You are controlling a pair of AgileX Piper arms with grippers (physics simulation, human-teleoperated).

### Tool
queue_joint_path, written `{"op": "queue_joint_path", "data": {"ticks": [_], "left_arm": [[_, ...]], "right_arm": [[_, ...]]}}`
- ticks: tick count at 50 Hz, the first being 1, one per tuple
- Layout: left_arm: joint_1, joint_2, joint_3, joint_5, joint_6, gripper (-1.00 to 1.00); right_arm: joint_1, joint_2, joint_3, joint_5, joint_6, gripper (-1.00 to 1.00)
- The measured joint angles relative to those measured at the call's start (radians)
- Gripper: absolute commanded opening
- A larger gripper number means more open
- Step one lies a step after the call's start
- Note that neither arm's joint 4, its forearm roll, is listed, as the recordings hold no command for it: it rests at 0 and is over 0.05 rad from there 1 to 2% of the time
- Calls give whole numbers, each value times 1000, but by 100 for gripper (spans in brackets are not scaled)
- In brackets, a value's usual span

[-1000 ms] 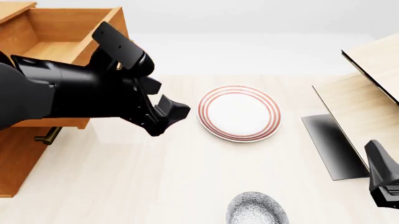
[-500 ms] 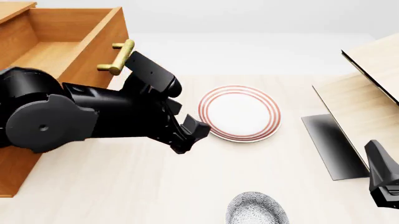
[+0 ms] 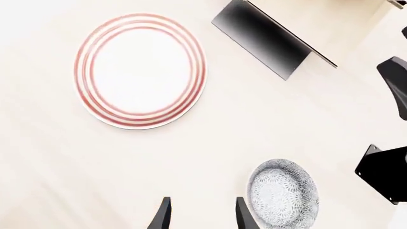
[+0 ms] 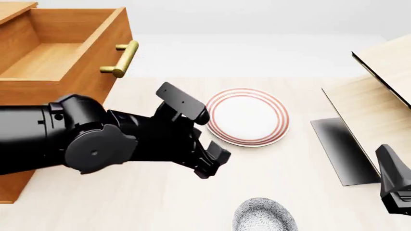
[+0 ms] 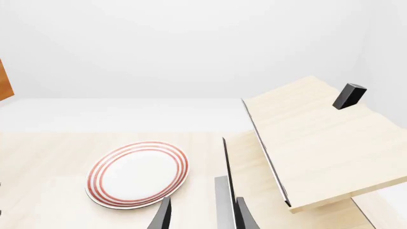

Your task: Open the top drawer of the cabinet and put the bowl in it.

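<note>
Standing pulled out at the far left of the front view, the orange-brown wooden top drawer [image 4: 70, 53] of the tall wooden cabinet [image 4: 13, 168] shows its brass bar handle [image 4: 122, 59]. The left gripper [image 4: 215, 163] hangs between the red-ringed white plate [image 4: 247, 115] and the small speckled white bowl [image 4: 263, 215] at the pale surface's [image 4: 128, 202] near edge.

Left wrist view: jaws parted, empty, just beside the bowl.

Right wrist view: the right gripper's [image 5: 202, 217] jaws parted, empty.

The left arm is stretched from the left toward mid-scene, its gripper [image 4: 212, 163] angled down with fingers slightly parted. The right gripper [image 5: 199, 214] is held at the near right, fingers also parted.
</note>
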Motion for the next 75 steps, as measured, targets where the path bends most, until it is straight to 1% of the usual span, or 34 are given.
{"op": "queue_joint_path", "data": {"ticks": [37, 51, 75], "left_arm": [[-69, 152, -3, -96, -75, 100], [-103, 215, -20, -128, -101, 100], [-122, 272, -22, -157, -121, 100]], "right_arm": [[0, 0, 0, 0, 0, 100], [0, 0, 0, 0, 0, 100], [0, 0, 0, 0, 0, 100]]}}
